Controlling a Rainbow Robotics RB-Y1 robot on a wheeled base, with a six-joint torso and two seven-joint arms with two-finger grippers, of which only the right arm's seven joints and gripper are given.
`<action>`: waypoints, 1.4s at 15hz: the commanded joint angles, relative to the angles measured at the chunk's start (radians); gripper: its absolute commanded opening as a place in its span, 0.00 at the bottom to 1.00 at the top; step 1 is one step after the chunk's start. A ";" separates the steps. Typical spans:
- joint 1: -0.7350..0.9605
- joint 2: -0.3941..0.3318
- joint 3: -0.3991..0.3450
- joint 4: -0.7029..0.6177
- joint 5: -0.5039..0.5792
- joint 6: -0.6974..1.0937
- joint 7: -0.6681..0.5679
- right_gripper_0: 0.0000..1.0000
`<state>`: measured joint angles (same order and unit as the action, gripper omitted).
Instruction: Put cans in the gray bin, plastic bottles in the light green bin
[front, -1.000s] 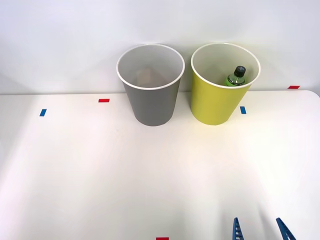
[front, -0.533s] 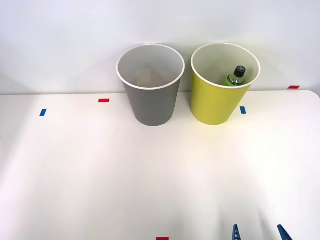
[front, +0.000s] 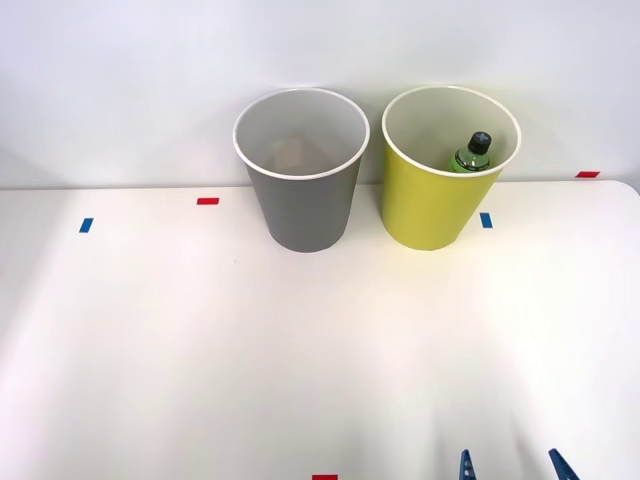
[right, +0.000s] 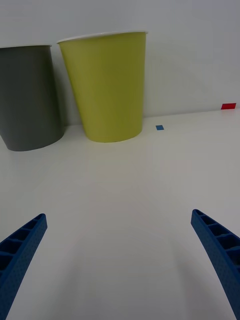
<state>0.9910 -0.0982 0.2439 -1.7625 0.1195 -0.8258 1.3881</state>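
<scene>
Right gripper (front: 507, 466) has pulled back toward the near edge of the tabletop (front: 200, 340) since the earlier frames; just the two blue fingertips (front: 465, 462) poke in at the front view's bottom edge, less of them than a second ago. Bins and bottle haven't moved.

Jaws spread wide, nothing between them. Wrist view has the two ribbed fingers (right: 20, 250) far apart over bare tabletop, well short of the bins.

Gray bin (front: 305, 190) stands upright at the far side of the tabletop, against the white wall (front: 120, 80). Something pale sits at its bottom; can't tell what it is.

Green bin (front: 430, 200) stands upright just right of the gray bin, close but not touching. Wrist view shows both from the side, green bin (right: 107, 90) nearer centre, gray bin (right: 27, 100) beside it.

Green bottle (front: 470, 155) with a black cap sits inside the green bin, leaning on its right-hand wall, cap up. Second bottle can't be made out.

Tape marks around the gray bin: red (front: 207, 201) and blue (front: 86, 225) to its left. Blue mark (front: 486, 220) is just right of the green bin's base, red (front: 588, 174) farther right.
</scene>
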 joint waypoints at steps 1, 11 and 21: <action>0.000 0.000 0.000 0.000 0.000 0.000 0.000 1.00; 0.000 0.000 0.000 0.000 0.000 0.000 0.000 1.00; 0.000 0.000 0.000 0.000 0.000 0.000 0.000 1.00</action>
<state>0.9910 -0.0982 0.2439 -1.7625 0.1196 -0.8254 1.3882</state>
